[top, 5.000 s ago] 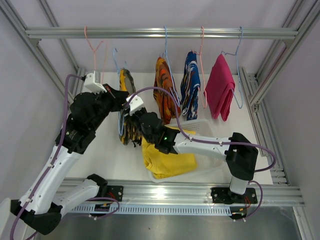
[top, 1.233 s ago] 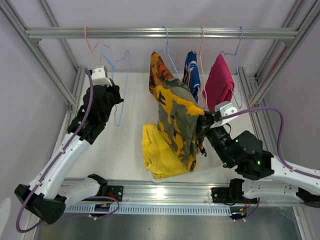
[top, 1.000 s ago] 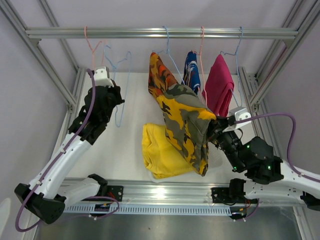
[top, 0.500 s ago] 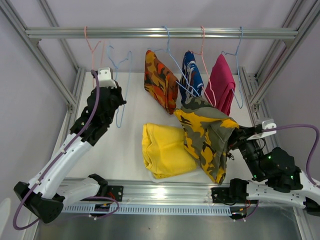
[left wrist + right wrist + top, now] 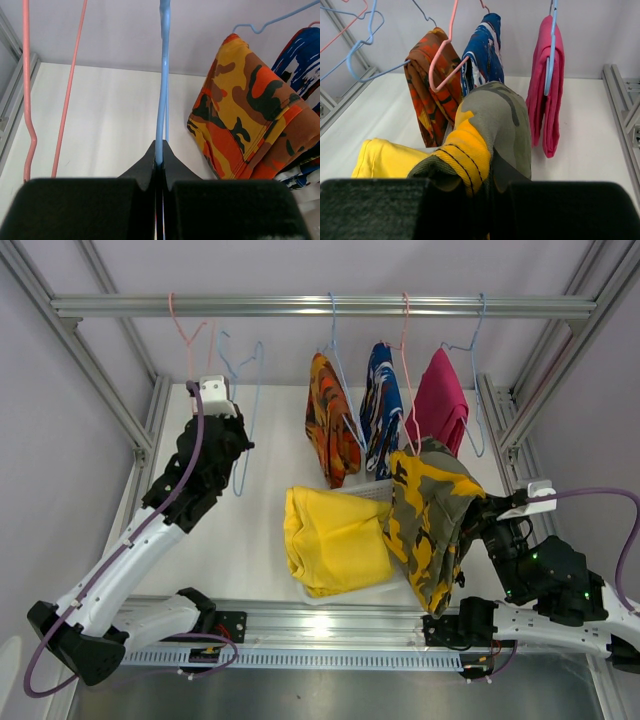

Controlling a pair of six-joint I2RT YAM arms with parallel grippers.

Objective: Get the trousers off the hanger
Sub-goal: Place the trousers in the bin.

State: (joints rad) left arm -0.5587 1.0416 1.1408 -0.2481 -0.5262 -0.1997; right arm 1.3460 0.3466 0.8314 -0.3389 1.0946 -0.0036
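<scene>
Left gripper raised, clamped; right gripper just as high, pinched closed

Three views, one scene
From above and behind we look down on everything; our wrist cameras face forward, close in, both sharing the orange-black trousers.

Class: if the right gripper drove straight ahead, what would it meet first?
Beyond the camouflage trousers it grips, probably the blue patterned trousers on the pink hanger, though depth is unclear.

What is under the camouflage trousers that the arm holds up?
A white basket peeks out beside them, with yellow trousers lying in it. The camouflage trousers cover the rest of the basket.
</scene>
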